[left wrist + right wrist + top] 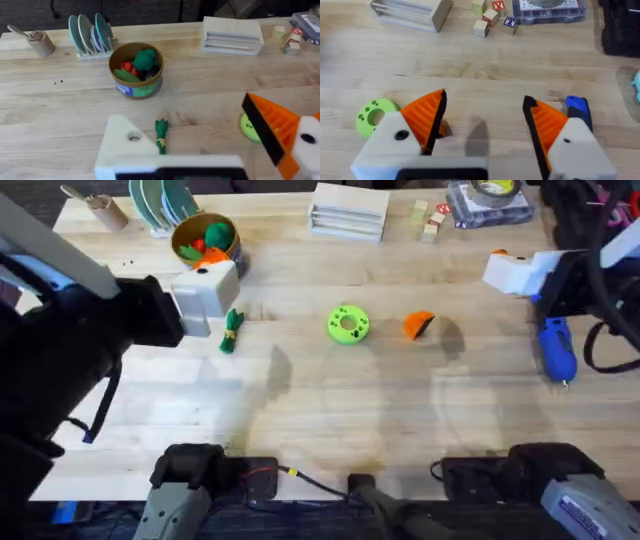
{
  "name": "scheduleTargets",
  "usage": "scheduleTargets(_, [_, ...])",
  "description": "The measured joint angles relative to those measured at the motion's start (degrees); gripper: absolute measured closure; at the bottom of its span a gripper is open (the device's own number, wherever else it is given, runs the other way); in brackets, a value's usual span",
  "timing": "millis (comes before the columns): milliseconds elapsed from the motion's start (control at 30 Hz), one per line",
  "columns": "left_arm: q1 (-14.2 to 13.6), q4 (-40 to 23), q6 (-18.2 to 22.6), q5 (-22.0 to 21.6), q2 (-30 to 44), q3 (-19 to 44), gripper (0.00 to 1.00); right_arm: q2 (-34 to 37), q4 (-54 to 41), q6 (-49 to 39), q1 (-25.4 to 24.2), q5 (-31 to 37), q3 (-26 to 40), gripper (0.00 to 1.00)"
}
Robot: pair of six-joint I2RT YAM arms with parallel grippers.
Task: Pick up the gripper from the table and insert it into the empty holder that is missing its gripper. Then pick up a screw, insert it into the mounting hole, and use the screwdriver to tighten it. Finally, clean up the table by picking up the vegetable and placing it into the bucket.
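A loose orange finger pad lies on the table right of centre, mostly hidden behind a finger in the right wrist view. My left gripper [182, 112] is open above the dark-green vegetable [161, 135]. One of its fingers is a bare white holder [125, 145]; the other carries an orange pad. The bucket [205, 240] with toy food stands just beyond it. At the right edge my right gripper [485, 100] hovers open, both orange pads on, beside the blue screwdriver [556, 350]. Tiny dark specks [58, 82] near the cup are too small to tell as a screw.
A lime-green disc [348, 323] with holes sits mid-table. Along the back edge stand a tan cup [105, 210], a plate rack [160, 202], a white box [348, 210], wooden blocks [430, 220] and a clear case [490, 200].
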Motion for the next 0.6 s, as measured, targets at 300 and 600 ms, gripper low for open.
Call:
scheduleTargets(300, [-2.70, 5.68, -0.01, -0.09, -1.33, -1.45, 0.007, 0.00, 0.00, 0.00, 0.00, 0.00, 0.00, 0.035])
scheduleTargets(600, [-4.61, 19.65, -0.02, -0.07, -14.43, -16.18, 0.007, 0.00, -0.02, 0.00, 0.00, 0.00, 0.00, 0.035])
